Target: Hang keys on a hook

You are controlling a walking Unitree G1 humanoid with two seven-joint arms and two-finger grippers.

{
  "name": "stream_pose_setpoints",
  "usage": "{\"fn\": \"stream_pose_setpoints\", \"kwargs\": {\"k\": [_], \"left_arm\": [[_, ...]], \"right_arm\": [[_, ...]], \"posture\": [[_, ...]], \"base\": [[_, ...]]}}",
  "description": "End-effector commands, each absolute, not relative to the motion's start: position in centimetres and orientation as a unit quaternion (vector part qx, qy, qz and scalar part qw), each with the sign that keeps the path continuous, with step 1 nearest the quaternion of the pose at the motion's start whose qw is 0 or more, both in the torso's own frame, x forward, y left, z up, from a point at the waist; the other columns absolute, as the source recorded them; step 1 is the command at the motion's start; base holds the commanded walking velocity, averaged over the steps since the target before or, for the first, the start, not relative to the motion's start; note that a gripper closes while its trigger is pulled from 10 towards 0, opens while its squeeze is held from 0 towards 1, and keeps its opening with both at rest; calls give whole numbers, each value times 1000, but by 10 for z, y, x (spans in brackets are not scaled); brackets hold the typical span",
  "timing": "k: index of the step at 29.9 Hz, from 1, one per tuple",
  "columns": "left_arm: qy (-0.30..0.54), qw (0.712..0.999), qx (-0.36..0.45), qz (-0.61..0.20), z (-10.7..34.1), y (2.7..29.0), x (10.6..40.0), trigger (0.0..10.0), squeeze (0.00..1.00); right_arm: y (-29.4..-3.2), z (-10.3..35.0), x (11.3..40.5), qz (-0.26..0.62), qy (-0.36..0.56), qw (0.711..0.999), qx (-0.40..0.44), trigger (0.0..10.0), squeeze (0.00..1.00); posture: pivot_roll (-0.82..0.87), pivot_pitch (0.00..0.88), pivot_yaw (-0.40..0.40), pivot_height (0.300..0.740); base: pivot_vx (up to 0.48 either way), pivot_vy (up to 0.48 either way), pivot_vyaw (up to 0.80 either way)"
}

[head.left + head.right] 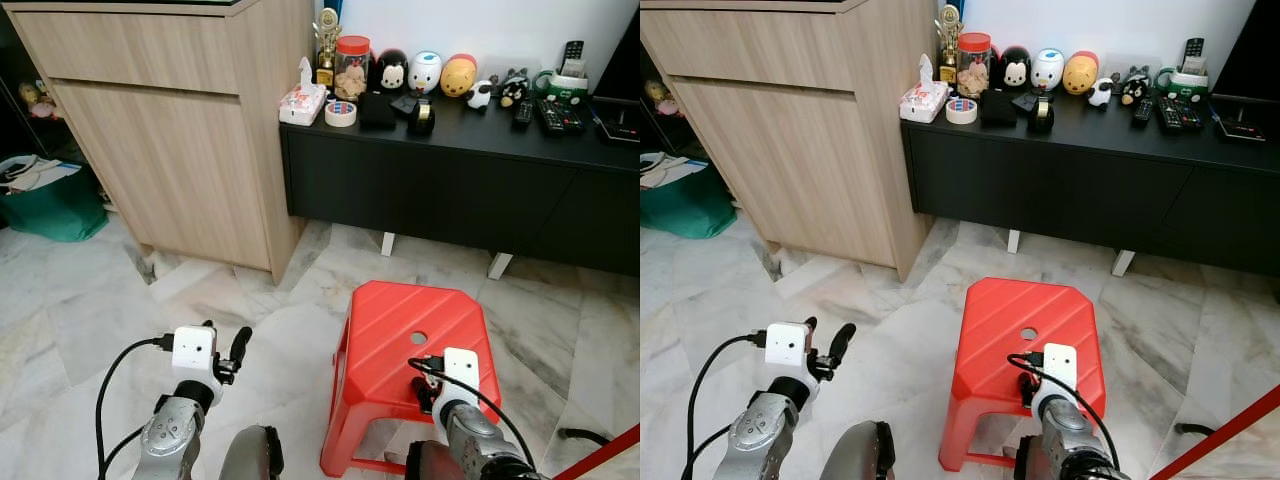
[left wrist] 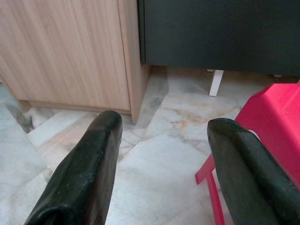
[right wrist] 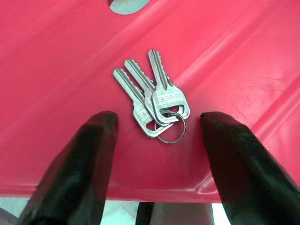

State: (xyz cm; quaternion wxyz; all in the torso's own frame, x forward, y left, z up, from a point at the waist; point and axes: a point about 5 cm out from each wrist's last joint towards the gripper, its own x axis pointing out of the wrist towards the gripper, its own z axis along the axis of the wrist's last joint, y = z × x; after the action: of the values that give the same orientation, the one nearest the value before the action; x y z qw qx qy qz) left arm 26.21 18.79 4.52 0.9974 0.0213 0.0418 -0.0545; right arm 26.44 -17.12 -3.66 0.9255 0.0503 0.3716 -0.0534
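Observation:
Three silver keys (image 3: 152,101) on one ring lie flat on the top of a red plastic stool (image 1: 395,325), near its front edge and below its round hole. My right gripper (image 3: 157,119) is open and hovers low over the stool, one black finger on each side of the key ring, not touching it. In the left eye view the right gripper (image 1: 428,392) sits at the stool's near edge under its white wrist camera. My left gripper (image 1: 225,345) is open and empty above the marble floor, to the left of the stool.
A tall light-wood cabinet (image 1: 170,150) stands at the back left. A black sideboard (image 1: 430,190) to its right carries figurines, a jar, tape and remotes. A green bag (image 1: 50,205) sits on the floor far left. A red bar (image 1: 600,455) crosses the bottom right corner.

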Motion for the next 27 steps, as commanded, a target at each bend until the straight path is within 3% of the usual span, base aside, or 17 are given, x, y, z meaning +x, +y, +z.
{"fn": "stream_pose_setpoints", "kwargs": {"k": [1,14,27], "left_arm": [[54,996,28,-59,42,188,260,10000,0],[68,995,32,-64,37,188,261,10000,0],[87,993,36,-66,28,186,263,10000,0]], "right_arm": [[-173,-39,262,-57,380,922,51,4431,0],[-171,-38,262,-53,379,923,48,4824,0],[-171,-35,267,-43,373,926,36,4196,0]], "posture": [[144,45,25,601],[139,33,25,601],[131,0,13,601]], "base": [[0,0,0],[0,0,0],[0,0,0]]}}
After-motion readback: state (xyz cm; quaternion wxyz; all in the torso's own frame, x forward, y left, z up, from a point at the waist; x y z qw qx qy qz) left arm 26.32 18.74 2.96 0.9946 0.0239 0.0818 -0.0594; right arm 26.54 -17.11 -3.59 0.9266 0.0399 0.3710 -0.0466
